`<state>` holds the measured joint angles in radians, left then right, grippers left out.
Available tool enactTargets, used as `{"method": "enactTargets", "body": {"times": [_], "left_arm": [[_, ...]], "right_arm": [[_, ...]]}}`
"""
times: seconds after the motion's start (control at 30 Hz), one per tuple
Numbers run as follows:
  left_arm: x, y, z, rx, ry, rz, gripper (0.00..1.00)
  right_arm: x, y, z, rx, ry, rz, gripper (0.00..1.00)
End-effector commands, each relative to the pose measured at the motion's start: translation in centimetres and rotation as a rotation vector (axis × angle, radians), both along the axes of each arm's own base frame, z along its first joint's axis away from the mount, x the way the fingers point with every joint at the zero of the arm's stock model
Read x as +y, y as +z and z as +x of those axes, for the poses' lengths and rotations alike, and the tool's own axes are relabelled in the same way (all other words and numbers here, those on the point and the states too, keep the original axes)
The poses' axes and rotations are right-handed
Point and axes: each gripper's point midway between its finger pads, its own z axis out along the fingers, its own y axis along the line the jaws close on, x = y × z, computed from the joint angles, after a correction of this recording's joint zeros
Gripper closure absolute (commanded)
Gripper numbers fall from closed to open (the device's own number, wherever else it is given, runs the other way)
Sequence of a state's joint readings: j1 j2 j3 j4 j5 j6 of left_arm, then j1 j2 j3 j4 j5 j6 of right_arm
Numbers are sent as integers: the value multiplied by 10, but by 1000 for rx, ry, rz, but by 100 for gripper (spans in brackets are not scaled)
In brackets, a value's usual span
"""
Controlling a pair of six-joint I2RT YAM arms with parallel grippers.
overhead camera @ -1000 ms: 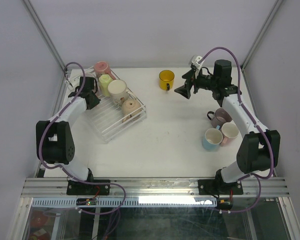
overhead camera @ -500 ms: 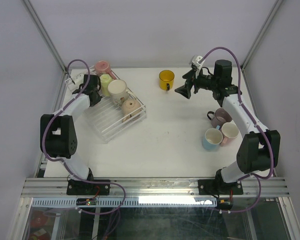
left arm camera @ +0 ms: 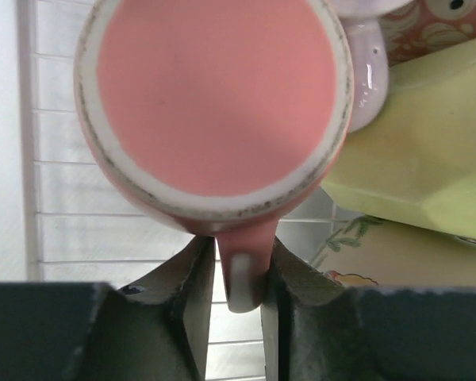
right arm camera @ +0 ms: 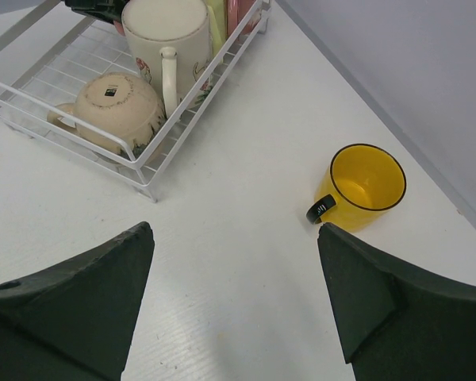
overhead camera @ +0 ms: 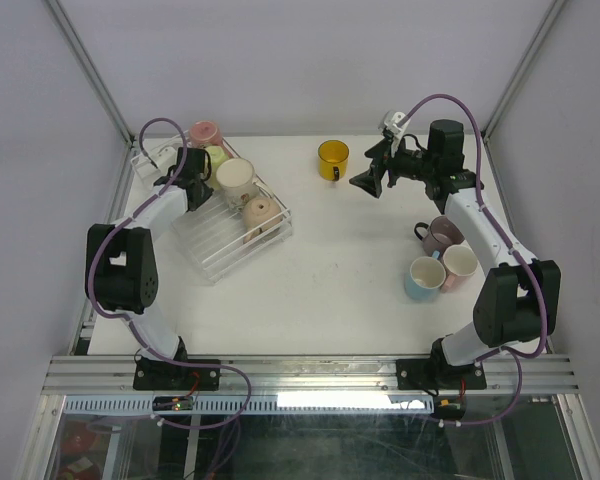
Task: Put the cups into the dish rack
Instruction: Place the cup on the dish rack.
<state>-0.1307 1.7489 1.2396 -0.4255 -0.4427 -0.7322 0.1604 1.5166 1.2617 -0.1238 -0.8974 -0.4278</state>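
Note:
The clear dish rack (overhead camera: 215, 250) lies at the far left and holds a pink mug (overhead camera: 202, 131), a yellow-green mug (overhead camera: 213, 157), a cream floral mug (overhead camera: 235, 178) and a beige mug (overhead camera: 260, 215). My left gripper (overhead camera: 192, 163) is at the rack's far end. In the left wrist view it (left arm camera: 239, 246) is shut on the handle of the pink mug (left arm camera: 214, 95), whose base faces the camera. My right gripper (overhead camera: 365, 180) is wide open and empty (right arm camera: 234, 230), hovering just right of a yellow mug (overhead camera: 332, 158) that stands upright on the table (right arm camera: 366, 184).
A mauve mug (overhead camera: 443, 235), a light blue mug (overhead camera: 424, 277) and a pale pink mug (overhead camera: 460, 265) stand together beside the right arm. The rack's corner (right arm camera: 143, 171) lies left of the right gripper. White walls and frame posts enclose the table.
My left arm has swung its elbow inward and its gripper has shifted towards the rack's far end. The pink mug has stayed about where it was. The right arm has not moved.

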Motion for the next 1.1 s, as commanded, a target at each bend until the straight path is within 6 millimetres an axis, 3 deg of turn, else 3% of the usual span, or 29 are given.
{"method": "enactTargets", "body": {"times": [0.0,0.23,0.37,0.53,0.97,1.07], "left_arm": [[-24,38,37,-178,-6,-109,71],[-32,41,37,-175,-46,-133,50],[-33,48,33,-182,-61,-140,49],[-33,70,26,-212,-98,-122,49],[-11,121,-13,-197,-325,117,45],[13,129,-24,-175,-324,165,60]], "right_arm": [[-3,25,1,-85,-9,17,13],[-4,24,0,-87,-15,15,13],[-5,25,-1,-89,-15,16,13],[-5,24,-2,-87,-14,16,13],[-4,25,-4,-86,-9,22,13],[-4,25,-5,-85,-9,22,13]]}}
